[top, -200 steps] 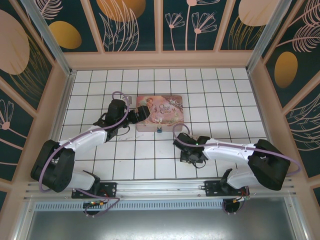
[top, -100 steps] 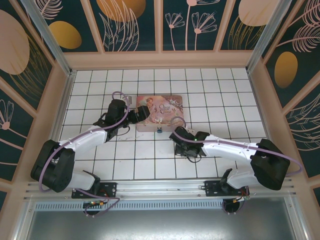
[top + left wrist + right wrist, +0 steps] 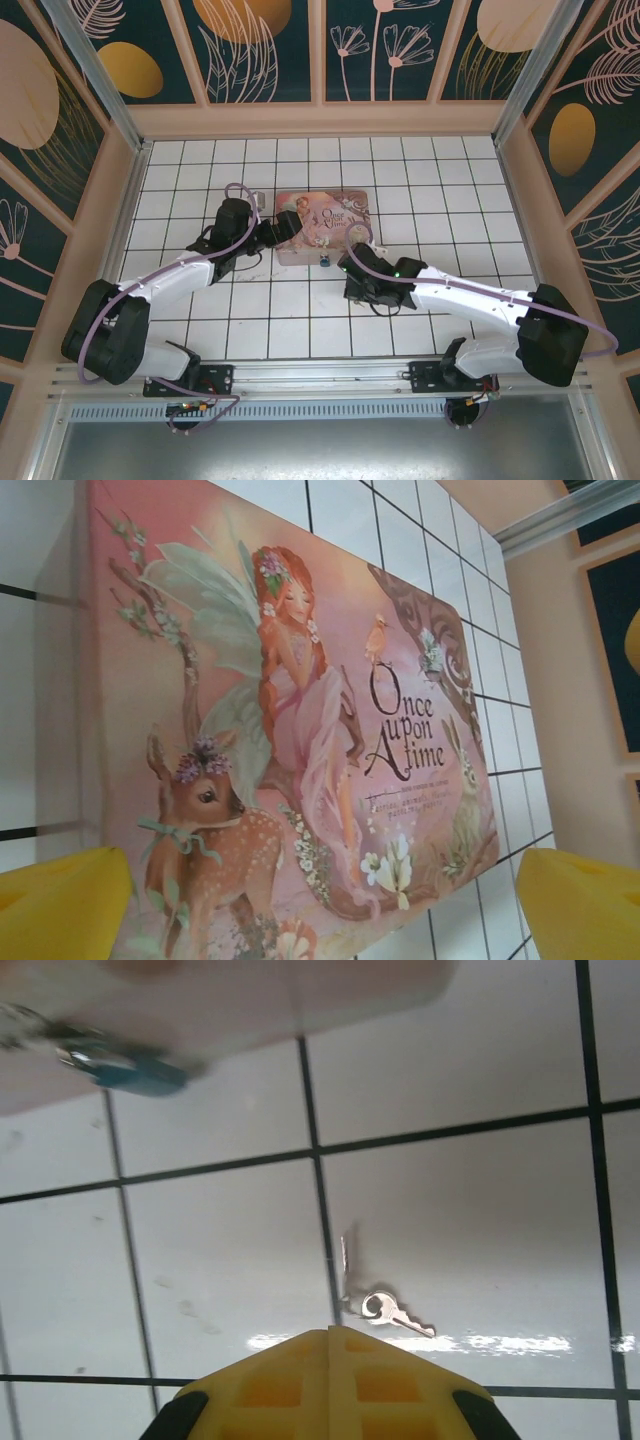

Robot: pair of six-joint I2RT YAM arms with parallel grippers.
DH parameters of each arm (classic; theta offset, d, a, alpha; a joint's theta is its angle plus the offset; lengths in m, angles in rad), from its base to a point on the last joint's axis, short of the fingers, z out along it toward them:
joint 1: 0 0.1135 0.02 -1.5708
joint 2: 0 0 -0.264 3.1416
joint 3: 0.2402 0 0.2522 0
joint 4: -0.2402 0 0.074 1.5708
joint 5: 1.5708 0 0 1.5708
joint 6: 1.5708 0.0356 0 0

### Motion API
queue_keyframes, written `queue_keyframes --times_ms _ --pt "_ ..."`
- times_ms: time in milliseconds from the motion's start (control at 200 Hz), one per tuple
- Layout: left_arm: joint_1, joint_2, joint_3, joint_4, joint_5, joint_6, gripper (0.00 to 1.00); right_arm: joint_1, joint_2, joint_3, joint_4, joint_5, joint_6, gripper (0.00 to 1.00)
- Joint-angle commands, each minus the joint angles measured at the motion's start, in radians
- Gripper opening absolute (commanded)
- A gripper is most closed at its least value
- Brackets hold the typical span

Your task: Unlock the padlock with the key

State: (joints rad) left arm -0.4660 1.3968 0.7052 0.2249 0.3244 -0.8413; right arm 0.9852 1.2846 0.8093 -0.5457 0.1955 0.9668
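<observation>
The tiny blue padlock [image 3: 325, 260] with its silvery shackle hangs at the front edge of the pink tin [image 3: 322, 222]; it looks blurred at the upper left of the right wrist view [image 3: 130, 1068]. My right gripper [image 3: 349, 268] [image 3: 330, 1332] is shut, and a thin silver key [image 3: 345, 1255] sticks out from its yellow fingertips, edge-on. A second key [image 3: 398, 1314] dangles beside it on the ring. The key tip is short of the padlock, to its right. My left gripper [image 3: 266, 236] is open, with a yellow finger [image 3: 60, 905] on each side of the tin's left end [image 3: 300, 730].
The pink tin lies slightly turned on the white tiled floor [image 3: 300, 310]. Wooden walls [image 3: 320, 120] ring the workspace. Bare tiles lie in front of and to the right of the tin.
My right arm has swung left and forward with the key, closing in on the padlock. The tin has slid a little to the right. The left arm has barely moved.
</observation>
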Motion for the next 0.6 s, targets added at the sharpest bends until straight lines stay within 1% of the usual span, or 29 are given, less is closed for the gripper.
queue_keyframes --times_ms 0,95,270,315,345,365,405,465,595 --pt "-0.005 -0.02 0.001 0.031 0.054 -0.047 0.99 -0.004 -0.02 0.064 -0.001 0.037 -0.009 0.0" --pt "-0.005 -0.032 0.004 0.014 0.044 -0.051 0.99 -0.005 -0.015 0.099 -0.004 0.044 -0.023 0.0" --pt "-0.004 -0.083 0.004 -0.049 -0.031 -0.032 0.99 -0.002 0.012 0.098 -0.011 0.033 -0.059 0.0" --pt "-0.005 -0.092 0.003 -0.059 -0.043 -0.026 0.99 -0.002 0.022 0.087 -0.016 0.029 -0.069 0.11" --pt "-0.005 -0.099 0.001 -0.063 -0.048 -0.024 0.99 -0.002 0.029 0.076 -0.017 0.028 -0.075 0.24" --pt "-0.005 -0.103 0.0 -0.066 -0.051 -0.024 0.99 -0.002 0.035 0.07 -0.017 0.028 -0.079 0.31" --pt "-0.005 -0.107 -0.003 -0.068 -0.056 -0.025 0.99 -0.002 0.046 0.057 -0.016 0.026 -0.089 0.39" --pt "-0.005 -0.111 -0.008 -0.067 -0.059 -0.029 0.99 -0.002 0.069 0.043 -0.011 0.029 -0.108 0.45" --pt "-0.005 -0.111 -0.012 -0.065 -0.059 -0.033 0.99 -0.002 0.136 0.034 0.003 0.035 -0.147 0.48"
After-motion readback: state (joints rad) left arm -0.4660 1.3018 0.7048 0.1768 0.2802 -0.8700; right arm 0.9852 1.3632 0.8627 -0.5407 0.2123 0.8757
